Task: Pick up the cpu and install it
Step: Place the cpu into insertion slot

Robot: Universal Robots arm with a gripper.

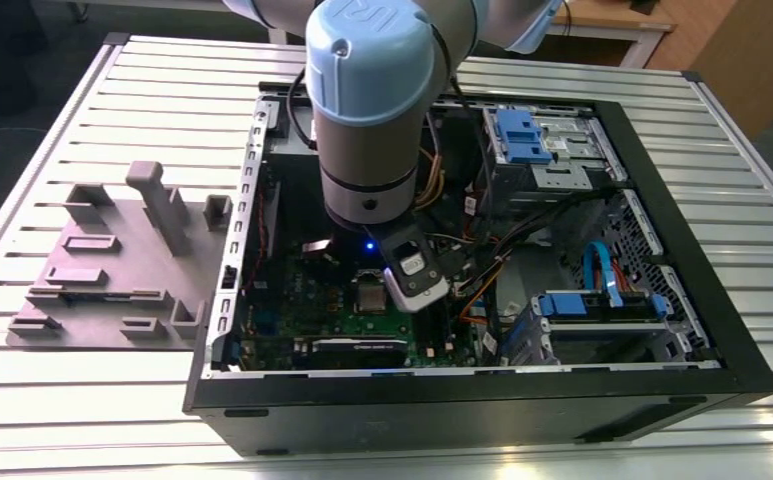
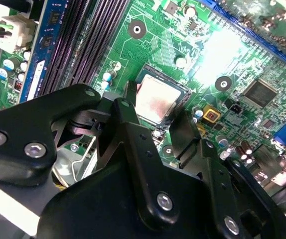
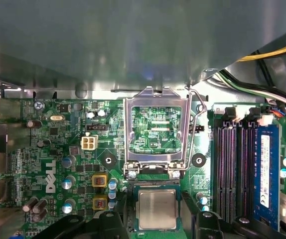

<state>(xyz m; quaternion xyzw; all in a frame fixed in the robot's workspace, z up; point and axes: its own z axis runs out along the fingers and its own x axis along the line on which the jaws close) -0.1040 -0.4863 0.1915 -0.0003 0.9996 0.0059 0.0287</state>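
Observation:
The cpu (image 3: pixel 156 209) is a small silvery square lying flat in its socket on the green motherboard (image 3: pixel 58 149); the second wrist view has the cpu (image 2: pixel 156 99) too. The socket's metal load frame (image 3: pixel 155 130) stands flipped up just beyond it. My gripper (image 3: pixel 158 221) hovers right over the chip, with black fingers (image 2: pixel 184 132) on either side and a small gap to each edge. It is open and holds nothing. In the exterior view my arm (image 1: pixel 373 120) reaches down into the open computer case (image 1: pixel 493 400).
Dark memory slots (image 3: pixel 232 169) and a blue module (image 3: pixel 265 169) run beside the socket. Cable bundles (image 3: pixel 262 84) and drive bays with blue parts (image 1: pixel 546 140) crowd the case. A grey fixture with upright blocks (image 1: pixel 119 260) stands on the slatted table at the exterior view's left.

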